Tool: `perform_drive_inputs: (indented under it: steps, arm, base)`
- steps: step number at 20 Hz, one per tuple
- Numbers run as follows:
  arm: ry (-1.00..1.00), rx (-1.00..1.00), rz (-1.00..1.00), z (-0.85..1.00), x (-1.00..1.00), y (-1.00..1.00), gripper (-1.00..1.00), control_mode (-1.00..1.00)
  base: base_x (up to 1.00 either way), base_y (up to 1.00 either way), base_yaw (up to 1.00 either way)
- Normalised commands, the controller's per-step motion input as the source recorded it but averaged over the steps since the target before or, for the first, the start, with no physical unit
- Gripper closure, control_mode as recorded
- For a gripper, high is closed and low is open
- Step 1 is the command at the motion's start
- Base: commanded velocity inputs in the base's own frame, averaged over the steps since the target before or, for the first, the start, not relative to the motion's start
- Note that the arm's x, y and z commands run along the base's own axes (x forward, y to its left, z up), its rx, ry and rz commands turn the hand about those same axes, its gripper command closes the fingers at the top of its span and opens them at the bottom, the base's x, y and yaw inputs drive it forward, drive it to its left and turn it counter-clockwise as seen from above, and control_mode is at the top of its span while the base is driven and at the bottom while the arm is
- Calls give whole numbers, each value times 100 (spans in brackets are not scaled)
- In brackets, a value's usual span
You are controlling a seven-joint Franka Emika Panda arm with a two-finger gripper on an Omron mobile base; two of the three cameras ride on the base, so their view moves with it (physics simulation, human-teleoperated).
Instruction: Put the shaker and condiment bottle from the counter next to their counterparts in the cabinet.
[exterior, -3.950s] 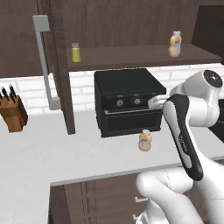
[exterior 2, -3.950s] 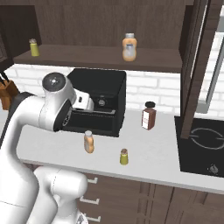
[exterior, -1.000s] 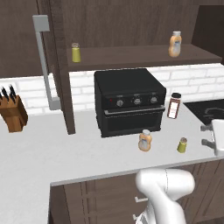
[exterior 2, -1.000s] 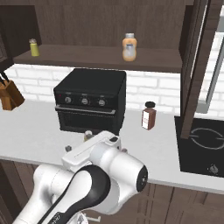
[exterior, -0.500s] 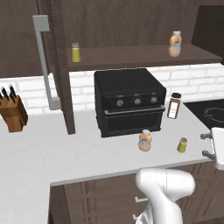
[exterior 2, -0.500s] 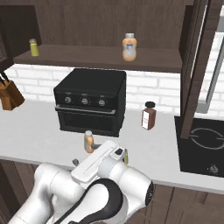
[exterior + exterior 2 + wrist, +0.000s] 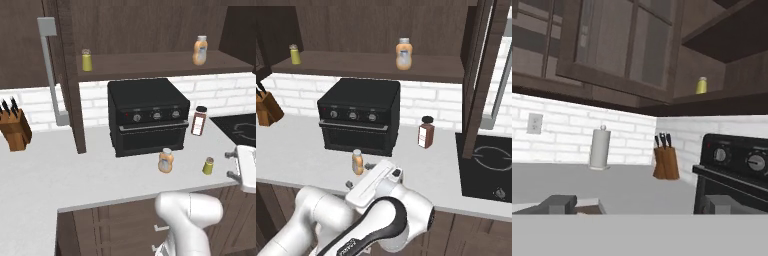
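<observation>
A kitchen with dark wood fronts, a white brick wall and a pale table (image 7: 60,175) running along it. The landmark is the one black oven (image 7: 147,116), standing on the table against the wall.

Nearest, in the right base view, the white arm lies low in front of the table edge, and the jaws (image 7: 637,204) stand wide apart with nothing between them; in the hand view the two grey fingertips (image 7: 559,204) rise at the bottom, looking across the table toward the oven's knobs.

On the table in front of the oven there are two small things: one bottle (image 7: 166,161), orange with a pale cap, upright just before the oven door, and one shaker (image 7: 208,166), yellow-green with a grey cap, upright to the right of the bottle and apart from it. In the right base view the bottle (image 7: 357,162) stands just beyond the arm.

To the right of the oven, nearer the wall, is one dark red-brown jar (image 7: 199,121) with a black cap. Far left of the oven sits one wooden knife block (image 7: 15,130).

Above the oven is the cabinet (image 7: 150,30), its one shelf carrying two counterparts: a second shaker (image 7: 87,60) over the oven's left side and a second bottle (image 7: 200,50) over its right. A tall grey handle (image 7: 50,70) hangs left of the oven.

One paper-towel roll (image 7: 599,148) stands beyond the knife block in the hand view.
</observation>
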Motion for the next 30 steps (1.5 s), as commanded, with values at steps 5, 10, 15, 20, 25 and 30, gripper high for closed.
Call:
perform_drive_inputs:
  steps: [5,10,15,20,25,30]
  arm:
    - [0,2,10,0,41,-27,-100,-100]
    - [0,4,8,-9,44,-49,-100,-100]
    - [0,7,5,-21,41,-54,-100,-100]
    - [3,1,1,-47,24,-41,-100,-100]
    - [2,0,2,-37,17,-31,-100,-100]
    - [0,-4,0,-7,16,-6,-100,-100]
  base:
    - [0,0,0]
    - [0,0,0]
    - [0,0,0]
    - [0,0,0]
    - [0,0,0]
    - [0,0,0]
